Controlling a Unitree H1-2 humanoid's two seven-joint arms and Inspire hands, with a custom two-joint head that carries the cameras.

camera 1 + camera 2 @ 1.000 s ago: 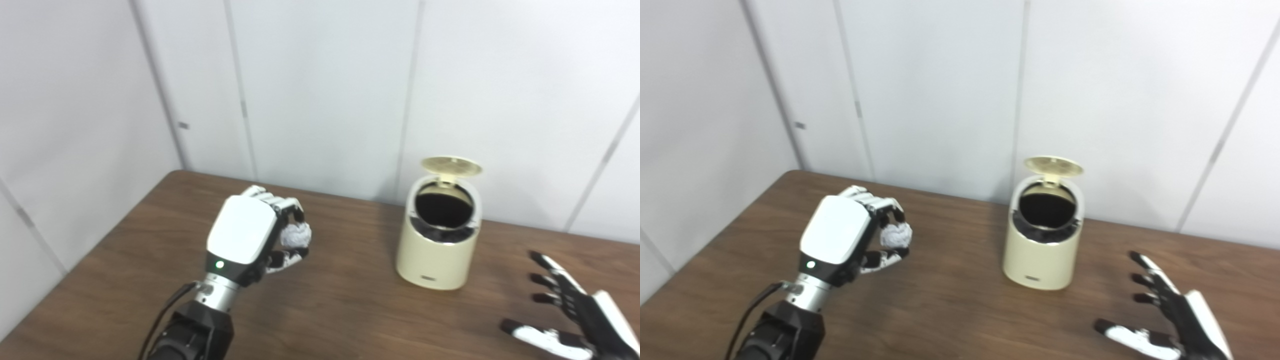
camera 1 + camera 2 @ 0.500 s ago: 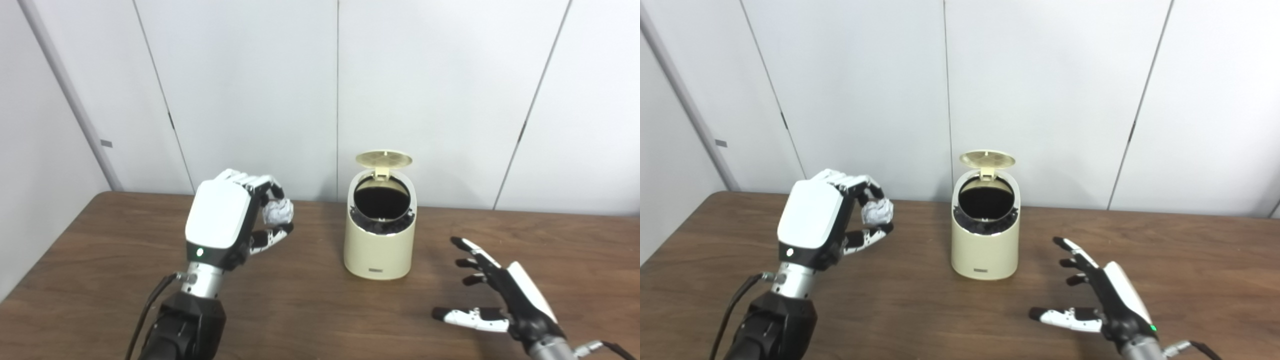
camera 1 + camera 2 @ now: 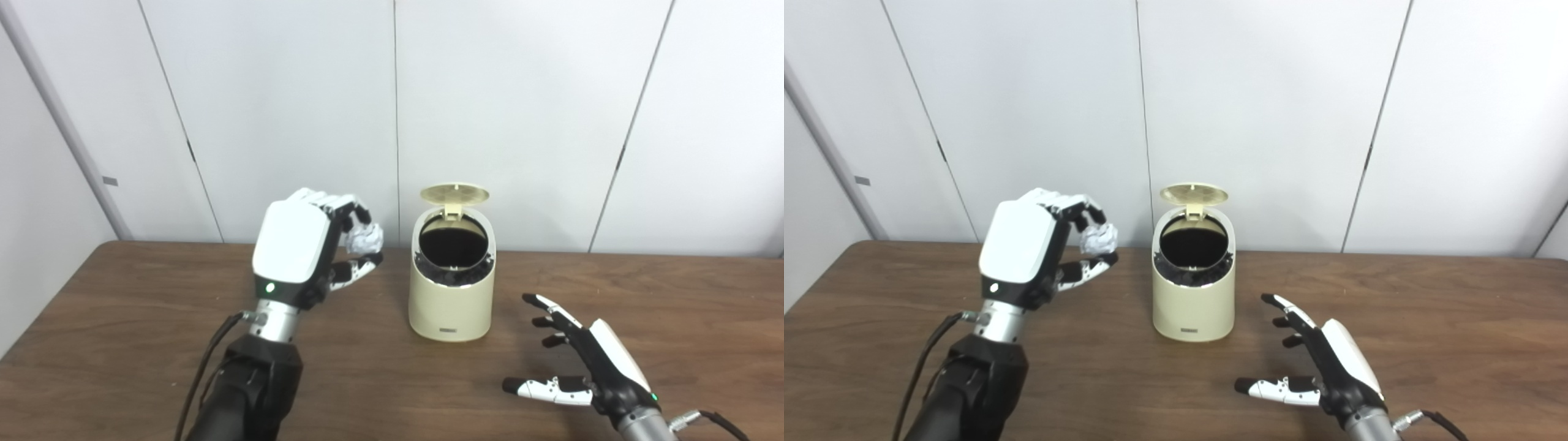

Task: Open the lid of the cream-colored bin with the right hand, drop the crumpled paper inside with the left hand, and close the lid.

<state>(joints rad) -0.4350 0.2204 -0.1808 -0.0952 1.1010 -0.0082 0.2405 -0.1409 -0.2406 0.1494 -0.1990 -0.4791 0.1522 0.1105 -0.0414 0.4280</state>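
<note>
The cream-colored bin [image 3: 452,300] stands on the brown table, its round lid [image 3: 454,193] tipped up at the back and its dark inside showing. My left hand [image 3: 300,248] is raised to the left of the bin, shut on the crumpled white paper [image 3: 362,237], which sits about level with the bin's rim. My right hand [image 3: 588,367] is low over the table, right of and nearer than the bin, open with fingers spread and holding nothing.
The brown table [image 3: 122,318] reaches to white wall panels [image 3: 520,110] just behind the bin. Its left end shows near the wall corner.
The camera has swung, so the whole scene has shifted. My left hand has carried the paper up and closer to the bin. The lid stays open and my right hand stays open.
</note>
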